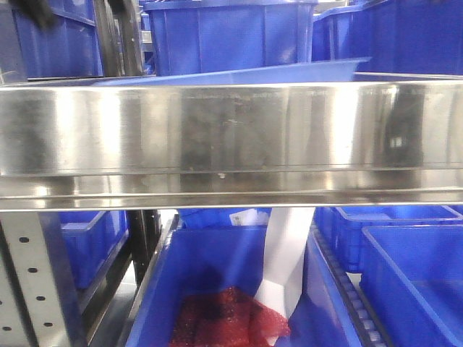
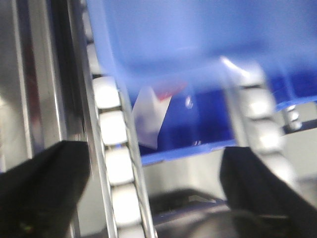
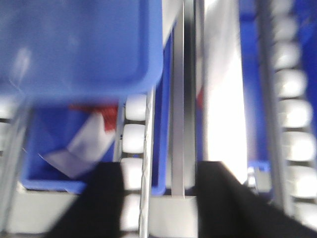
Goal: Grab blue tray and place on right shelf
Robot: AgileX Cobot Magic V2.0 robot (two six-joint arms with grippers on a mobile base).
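The blue tray [image 1: 239, 72] shows as a shallow light-blue edge just above the right shelf's [image 1: 231, 134] broad shiny steel lip; whether it rests flat there I cannot tell. In the left wrist view the tray [image 2: 198, 39] is a blurred pale-blue sheet at the top, ahead of my left gripper [image 2: 153, 151], which is open with nothing between its black fingers. In the right wrist view the tray's rounded corner [image 3: 74, 44] fills the upper left, and my right gripper [image 3: 161, 168] is open and apart from it.
Deep dark-blue bins [image 1: 224, 32] stand behind the tray. Below the shelf, a bin [image 1: 217, 289] holds red mesh and white paper. White roller tracks [image 2: 111, 129] and steel rails [image 3: 178, 99] run beneath both grippers. A perforated upright [image 1: 32, 282] is at lower left.
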